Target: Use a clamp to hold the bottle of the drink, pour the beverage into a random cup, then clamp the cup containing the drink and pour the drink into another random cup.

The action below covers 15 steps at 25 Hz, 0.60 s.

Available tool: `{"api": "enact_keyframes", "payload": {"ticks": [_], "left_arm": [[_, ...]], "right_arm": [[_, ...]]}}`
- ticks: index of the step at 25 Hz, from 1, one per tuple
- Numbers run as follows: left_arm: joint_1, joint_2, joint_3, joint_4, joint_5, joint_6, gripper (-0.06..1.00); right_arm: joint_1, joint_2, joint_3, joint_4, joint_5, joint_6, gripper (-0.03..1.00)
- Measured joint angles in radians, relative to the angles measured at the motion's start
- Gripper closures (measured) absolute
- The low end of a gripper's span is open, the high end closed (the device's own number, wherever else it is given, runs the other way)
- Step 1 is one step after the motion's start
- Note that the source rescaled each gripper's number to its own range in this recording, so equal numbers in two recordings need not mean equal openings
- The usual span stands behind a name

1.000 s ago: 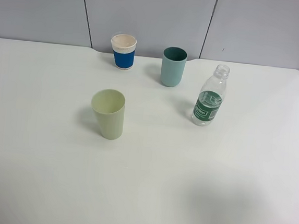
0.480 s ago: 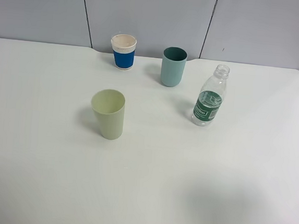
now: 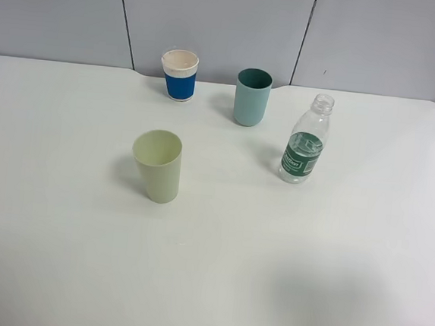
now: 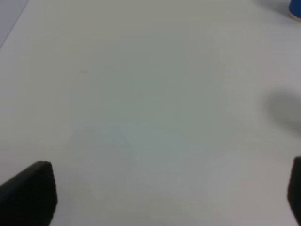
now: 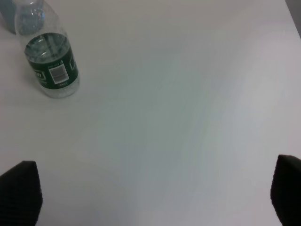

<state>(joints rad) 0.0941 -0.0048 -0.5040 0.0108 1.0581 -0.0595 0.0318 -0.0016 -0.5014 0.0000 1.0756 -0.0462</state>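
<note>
The clear bottle with a green label and no cap stands upright at the right of the white table; clear liquid fills its lower part. A pale yellow-green cup stands left of centre. Neither arm shows in the high view. In the right wrist view the bottle stands well beyond the right gripper, whose black fingertips sit wide apart, open and empty. The left gripper is open too, over bare table, holding nothing.
A teal cup and a white cup with a blue band stand at the back of the table near the grey wall. A sliver of the blue band shows in the left wrist view.
</note>
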Motion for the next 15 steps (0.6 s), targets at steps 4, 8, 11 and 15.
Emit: {"api": "enact_keyframes", "payload": {"ticks": [4, 8, 11, 15], "left_arm": [[0.0, 0.0, 0.0, 0.0, 0.0, 0.0, -0.05], [0.0, 0.0, 0.0, 0.0, 0.0, 0.0, -0.05], [0.0, 0.0, 0.0, 0.0, 0.0, 0.0, -0.05], [0.0, 0.0, 0.0, 0.0, 0.0, 0.0, -0.05]], "right_arm": [[0.0, 0.0, 0.0, 0.0, 0.0, 0.0, 0.03], [0.0, 0.0, 0.0, 0.0, 0.0, 0.0, 0.03], [0.0, 0.0, 0.0, 0.0, 0.0, 0.0, 0.03], [0.0, 0.0, 0.0, 0.0, 0.0, 0.0, 0.03]]}}
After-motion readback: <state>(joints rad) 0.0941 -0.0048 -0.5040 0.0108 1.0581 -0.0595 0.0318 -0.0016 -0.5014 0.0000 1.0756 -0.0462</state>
